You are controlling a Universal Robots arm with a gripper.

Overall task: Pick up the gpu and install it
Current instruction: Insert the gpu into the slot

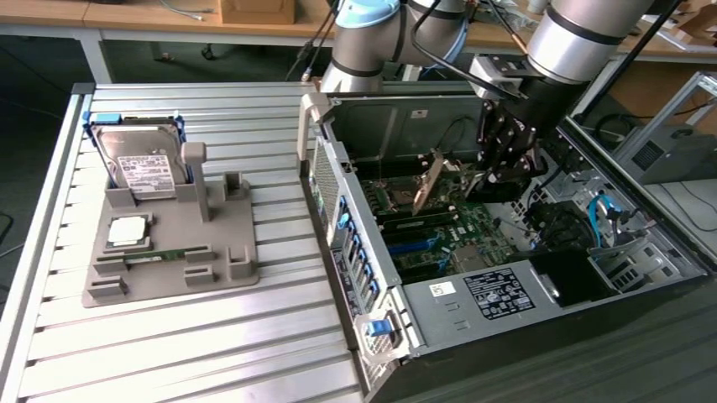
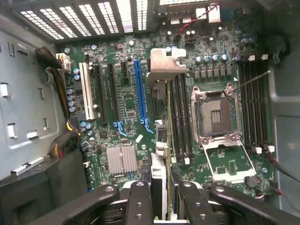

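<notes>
1. GPU point(image 1: 431, 180) is seen inside the open computer case point(image 1: 392, 122), which is laid on its side on a slatted metal table point(image 1: 168, 336), at the exterior view's right.
2. The robot arm point(image 1: 583, 34) is reached down into the case from above.
3. A grey moulded holder point(image 1: 230, 260) is set on the table, well apart from the case, at the exterior view's left.
4. The motherboard point(image 2: 126, 93) is exposed on the floor of the case. A blue slot point(image 2: 139, 89), a white slot point(image 2: 86, 91) and an open processor socket point(image 2: 215, 117) are seen on it.
5. A silver hard drive point(image 1: 140, 164) with a white label is propped upright at the far end of the holder.
6. The GPU point(image 2: 159, 173) is held tilted above the motherboard, its metal bracket turned toward the exterior view's left. In the wrist view it is seen edge-on, between the blue slot and the black memory slots, with its silver bracket point(image 2: 166, 63) at the far end. Whether its lower edge touches the board cannot be told.
7. The gripper point(image 2: 165, 206) is closed narrowly on the card, with one finger point(image 2: 139, 201) pressed against each face. In the exterior view the gripper point(image 1: 493, 172) is placed at the card's right end.
8. A square processor chip point(image 1: 127, 231) and a narrow green memory stick point(image 1: 168, 253) are laid in the holder, below the drive.
</notes>
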